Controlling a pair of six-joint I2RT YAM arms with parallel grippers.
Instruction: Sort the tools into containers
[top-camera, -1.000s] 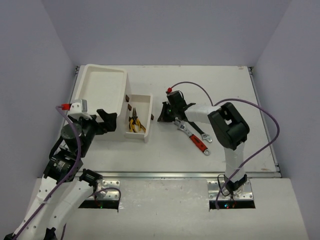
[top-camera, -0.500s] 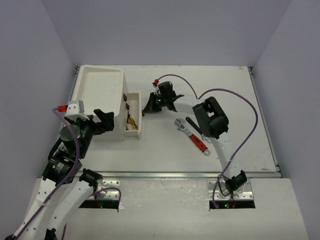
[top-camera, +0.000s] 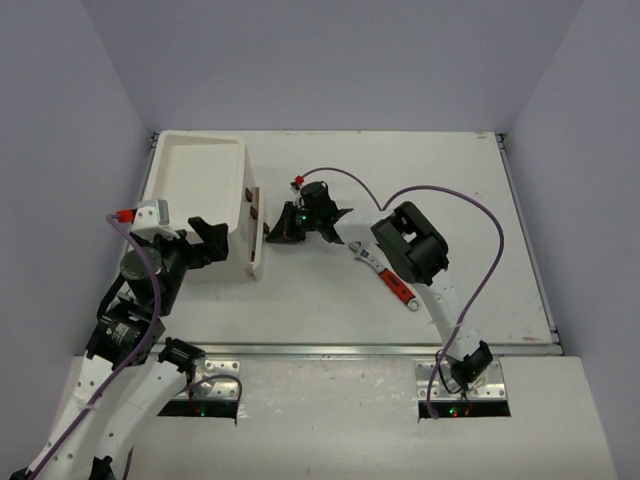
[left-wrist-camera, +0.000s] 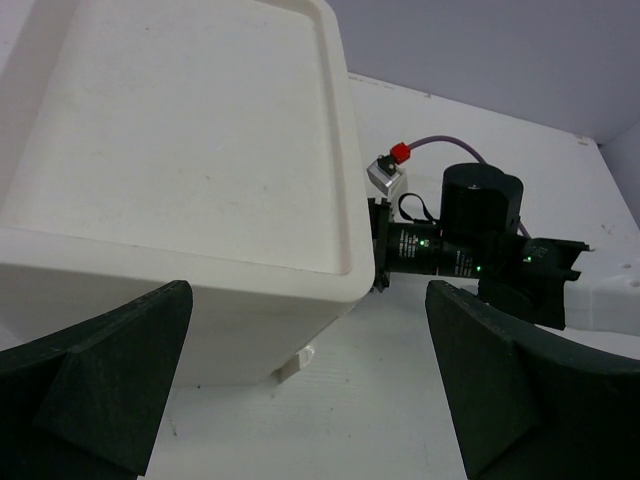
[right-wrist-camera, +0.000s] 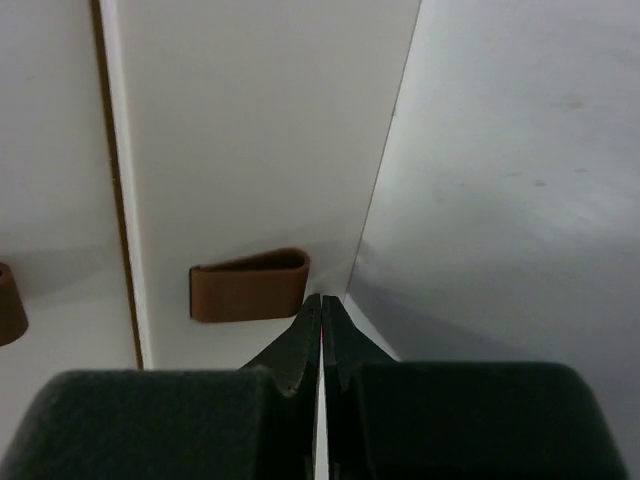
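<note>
The tall white box (top-camera: 160, 170) stands at the left, its tray top bare; it also fills the left wrist view (left-wrist-camera: 190, 130). Its drawer front (top-camera: 254, 238) sits almost flush with the box. My right gripper (top-camera: 270, 234) is shut and empty, its tip (right-wrist-camera: 322, 302) against the drawer front (right-wrist-camera: 250, 150) beside a dark-red knob (right-wrist-camera: 248, 285). My left gripper (top-camera: 200, 250) is open and empty at the box's near side, fingers (left-wrist-camera: 100, 380) wide apart. A red-handled adjustable wrench (top-camera: 395, 285) lies on the table right of centre. The yellow-handled pliers are hidden.
The right arm (top-camera: 405, 245) stretches across the table's middle and shows in the left wrist view (left-wrist-camera: 470, 230). A second knob (right-wrist-camera: 8, 300) shows at the left edge of the right wrist view. Walls close in on three sides.
My right gripper has moved left, pushing the open drawer with the yellow-handled pliers into the box. The pliers are no longer visible. The left arm has barely moved.
</note>
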